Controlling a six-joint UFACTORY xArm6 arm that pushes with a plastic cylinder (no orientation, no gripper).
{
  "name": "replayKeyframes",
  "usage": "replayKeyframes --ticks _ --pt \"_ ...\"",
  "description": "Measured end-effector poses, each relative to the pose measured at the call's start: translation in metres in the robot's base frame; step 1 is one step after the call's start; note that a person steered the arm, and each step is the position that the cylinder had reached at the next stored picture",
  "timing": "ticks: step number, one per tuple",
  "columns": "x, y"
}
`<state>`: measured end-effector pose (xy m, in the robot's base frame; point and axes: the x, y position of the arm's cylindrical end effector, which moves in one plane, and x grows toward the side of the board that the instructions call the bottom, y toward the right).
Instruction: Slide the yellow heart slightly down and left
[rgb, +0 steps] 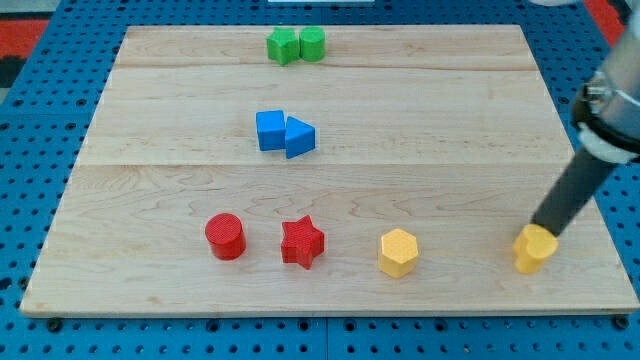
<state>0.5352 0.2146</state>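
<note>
The yellow heart (534, 250) lies near the board's bottom right corner. My tip (541, 230) comes down from the view's upper right and rests at the heart's top edge, touching or almost touching it. The rod partly hides the heart's upper right side. A yellow hexagon (398, 252) lies to the heart's left.
A red star (302, 242) and a red cylinder (226, 237) lie in the bottom row left of the hexagon. A blue cube (270, 130) and a blue triangle (299, 137) touch at mid-board. Two green blocks (297, 45) sit at the top edge. The wooden board's (150, 200) right edge runs close to the heart.
</note>
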Motion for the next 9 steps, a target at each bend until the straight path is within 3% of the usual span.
replayKeyframes --ticks 2,5,7,8,9 --pt "-0.006 0.003" --pt "0.026 0.021" --pt "0.026 -0.017" --pt "0.017 0.041" --pt "0.013 0.063"
